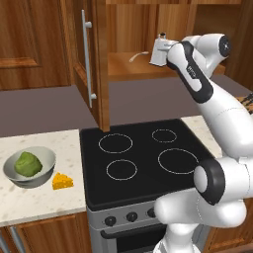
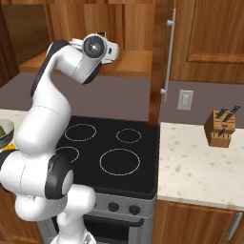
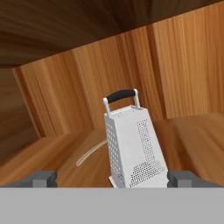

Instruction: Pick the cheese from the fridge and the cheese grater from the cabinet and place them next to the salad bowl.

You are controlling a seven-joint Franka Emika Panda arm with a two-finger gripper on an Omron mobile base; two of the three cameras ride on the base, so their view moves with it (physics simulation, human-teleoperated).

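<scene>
A: Where does the cheese grater [image 3: 133,146] stand?

B: Upright on the wooden shelf of the open wall cabinet [image 1: 129,66], above the far edge of the stove [image 1: 143,158]. In the hand view it sits dead ahead, black handle at the top, between the two dark fingertips [image 3: 41,178] that rise at the bottom corners.

A: And the gripper [image 1: 160,49]?

B: Spread as wide as it goes, holding nothing. One finger tip lies off each side of the grater's base, with a clear gap on the left only, so no contact there that I can see.

A: So which way is the thing from the tool?

B: Straight along the gripper's reach, further into the cabinet. The grater's long axis runs up and down, base to handle, and it leans a little in the hand view, though that camera is itself rolled. The fingers straddle its lower body across the width.

A: What does the next move hang on?

B: I judge that a short advance deeper would bring the pads alongside the body before they close. A thin curved white object [image 1: 139,56] lies on the shelf just left of the grater and should be left alone.

A: The rest of the task?

B: The cheese [image 1: 62,181] already lies on the counter [image 1: 44,202] just right of the salad bowl [image 1: 29,165], at the near left.
</scene>
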